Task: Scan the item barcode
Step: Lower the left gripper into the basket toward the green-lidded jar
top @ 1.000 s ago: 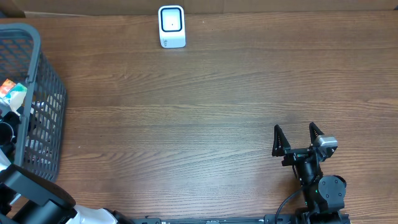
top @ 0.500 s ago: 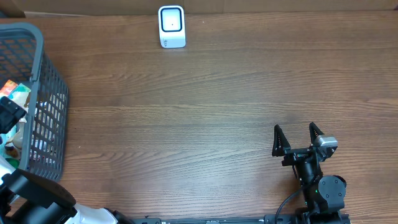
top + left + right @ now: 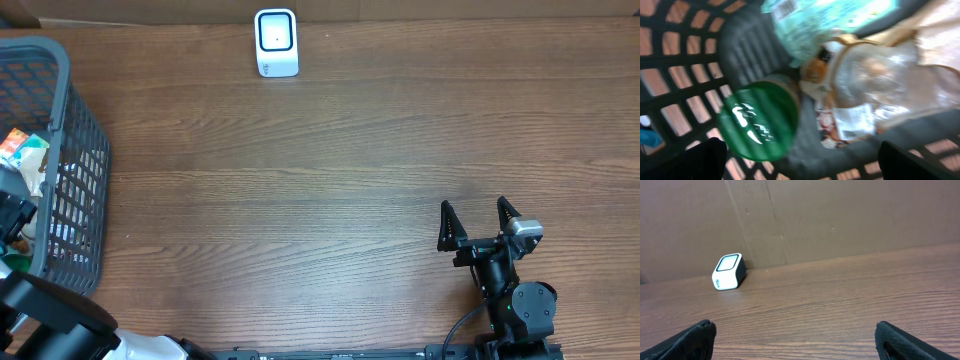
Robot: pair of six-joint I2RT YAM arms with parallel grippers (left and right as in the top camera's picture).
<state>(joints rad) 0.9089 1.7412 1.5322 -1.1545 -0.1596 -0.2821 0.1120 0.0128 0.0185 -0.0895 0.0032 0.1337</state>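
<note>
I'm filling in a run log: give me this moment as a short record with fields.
scanner: white, upright at far edge of table
basket: grey mesh, at the left end
in basket: green lid, teal packet, orange-and-white packet, clear bag
left pincer: open, over the basket's items, holding nothing
right pincer: open, empty, facing the scanner

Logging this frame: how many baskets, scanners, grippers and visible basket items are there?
Basket: 1, the grey basket
Scanner: 1, the white scanner
Grippers: 2, the left gripper and the right gripper, both open
Items visible in the basket: at least 4, a green-lidded container, a teal packet, an orange-and-white packet and a clear plastic pack; more may be hidden
Total: at least 8
</note>
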